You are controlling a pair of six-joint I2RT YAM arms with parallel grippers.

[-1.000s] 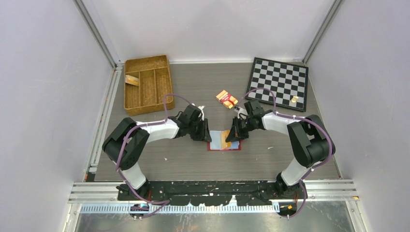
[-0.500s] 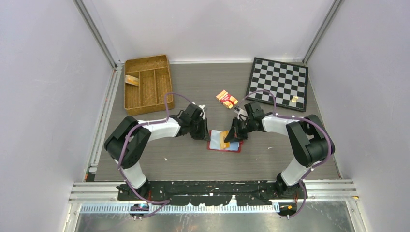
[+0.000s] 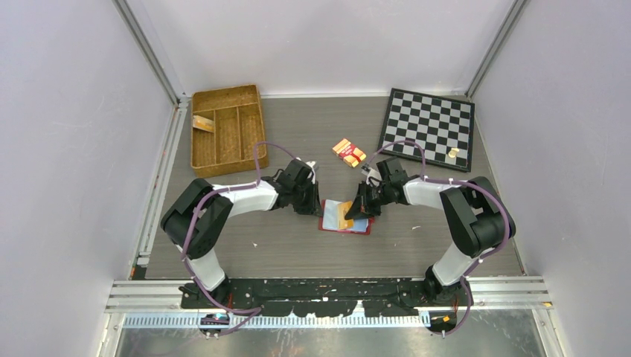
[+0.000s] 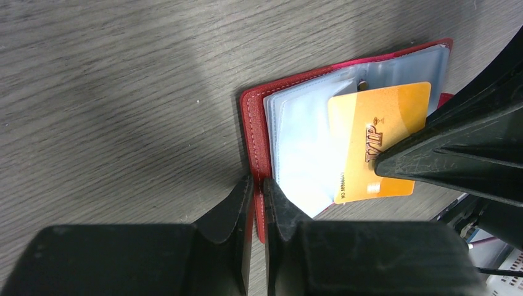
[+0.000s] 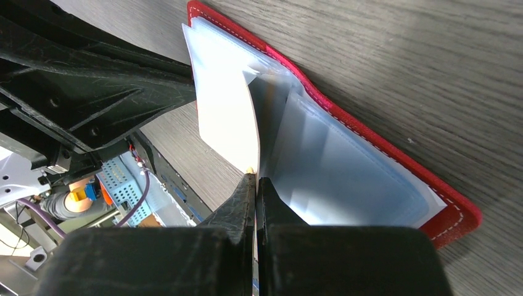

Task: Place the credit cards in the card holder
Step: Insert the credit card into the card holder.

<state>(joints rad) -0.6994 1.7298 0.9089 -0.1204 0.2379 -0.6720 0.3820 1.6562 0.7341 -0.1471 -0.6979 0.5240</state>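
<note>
The dark-red card holder [image 3: 359, 227] lies open on the table between both arms, its bluish clear sleeves facing up. My left gripper [image 4: 258, 185] is shut on the card holder's [image 4: 250, 135] red left edge. An orange credit card [image 4: 379, 139] marked VIP lies slantwise over the sleeves. My right gripper [image 5: 255, 179] is shut on that credit card's [image 5: 249, 169] edge, above the card holder [image 5: 457, 221]. From above, the left gripper [image 3: 315, 210] and the right gripper [image 3: 359, 210] flank the credit card [image 3: 345, 216].
An orange-and-red banded pack [image 3: 349, 152] lies behind the holder. A chessboard [image 3: 429, 126] with a small yellow piece [image 3: 452, 152] sits at the back right. A brown wicker divided tray [image 3: 227, 128] at the back left holds a tan flat piece [image 3: 202, 123].
My left gripper's jaws have closed onto the holder's red edge, and the holder has turned slightly. The right gripper has kept its grip on the card and shifted a little to the left.
</note>
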